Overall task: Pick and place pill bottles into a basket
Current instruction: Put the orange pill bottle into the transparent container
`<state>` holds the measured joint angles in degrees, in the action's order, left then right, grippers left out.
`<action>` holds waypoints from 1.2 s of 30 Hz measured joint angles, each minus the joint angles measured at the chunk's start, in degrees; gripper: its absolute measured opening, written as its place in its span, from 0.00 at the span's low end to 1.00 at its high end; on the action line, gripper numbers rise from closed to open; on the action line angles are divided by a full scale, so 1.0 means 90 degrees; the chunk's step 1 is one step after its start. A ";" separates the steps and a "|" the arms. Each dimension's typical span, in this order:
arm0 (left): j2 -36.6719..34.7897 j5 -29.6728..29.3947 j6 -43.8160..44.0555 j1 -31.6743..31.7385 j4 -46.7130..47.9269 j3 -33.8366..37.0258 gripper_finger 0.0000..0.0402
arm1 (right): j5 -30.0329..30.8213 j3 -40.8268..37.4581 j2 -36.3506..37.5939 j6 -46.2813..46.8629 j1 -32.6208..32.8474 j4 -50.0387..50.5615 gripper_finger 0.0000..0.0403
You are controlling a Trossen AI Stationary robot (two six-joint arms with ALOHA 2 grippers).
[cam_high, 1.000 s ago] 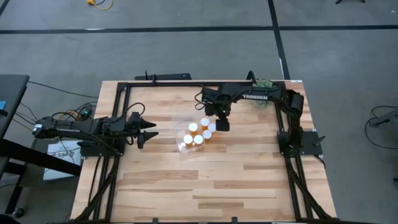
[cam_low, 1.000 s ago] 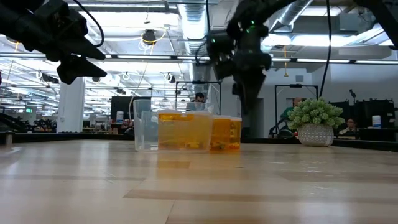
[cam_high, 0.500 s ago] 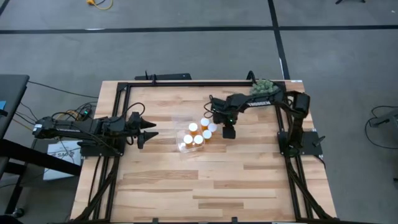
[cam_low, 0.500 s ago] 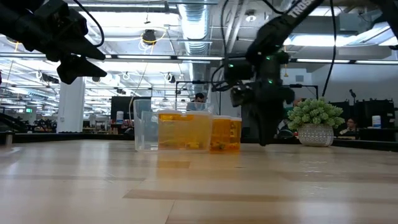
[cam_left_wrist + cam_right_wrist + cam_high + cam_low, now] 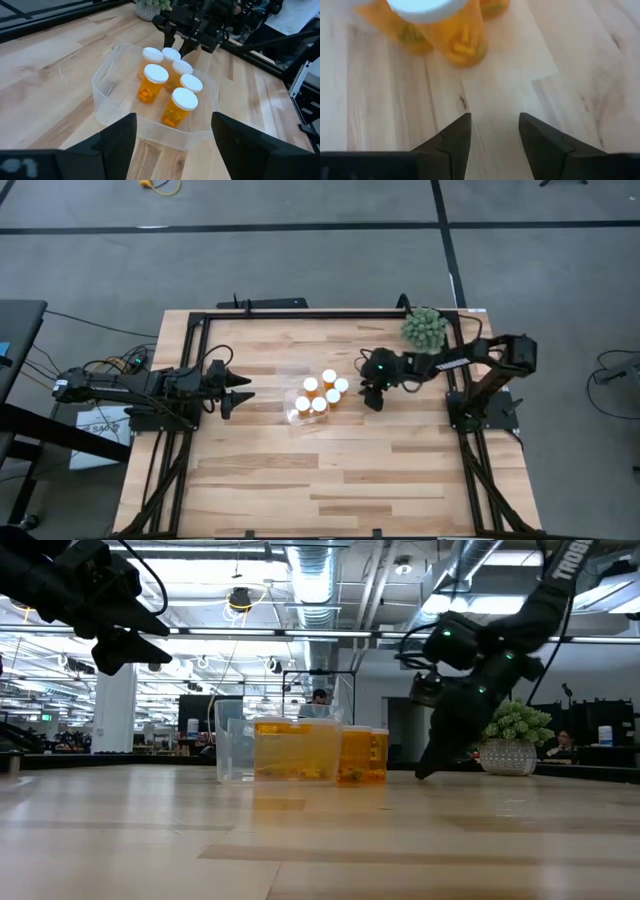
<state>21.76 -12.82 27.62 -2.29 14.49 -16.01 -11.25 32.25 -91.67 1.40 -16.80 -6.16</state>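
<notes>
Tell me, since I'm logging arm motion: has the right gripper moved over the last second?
Yes. The right gripper has moved down toward the table, close beside the clear plastic basket.

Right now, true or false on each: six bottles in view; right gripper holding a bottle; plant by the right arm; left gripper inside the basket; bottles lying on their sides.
1. Six white-capped bottles are in view. True.
2. The right gripper holds a bottle. False: nothing is between its fingers, and it sits beside the basket over bare wood.
3. The plant stands at the table's far edge near the right arm. True.
4. The left gripper is inside the basket. False: it waits open, well clear of the basket on its left side.
5. The bottles lie on their sides. False: they stand upright, caps up.
</notes>
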 joint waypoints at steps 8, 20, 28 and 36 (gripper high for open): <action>0.0000 -0.0009 0.0002 -0.0002 0.0001 0.0000 0.61 | 0.0121 -0.0456 -0.0396 0.0342 0.0214 -0.1664 0.40; 0.0001 -0.0005 0.0058 0.0000 0.0001 0.0000 0.61 | 0.0260 -0.0268 -0.0766 0.0129 0.0376 -0.1983 0.62; 0.0002 -0.0005 0.0065 -0.0002 0.0003 0.0000 0.61 | 0.0407 -0.0020 -0.0796 -0.0363 0.0455 -0.1860 0.72; 0.0002 -0.0002 0.0070 -0.0001 0.0006 0.0000 0.61 | 0.0785 0.0126 -0.0807 -0.0378 0.0427 -0.1879 0.72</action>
<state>21.78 -12.84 28.25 -2.30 14.55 -16.01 -4.19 33.39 -98.93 -2.00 -12.95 -23.07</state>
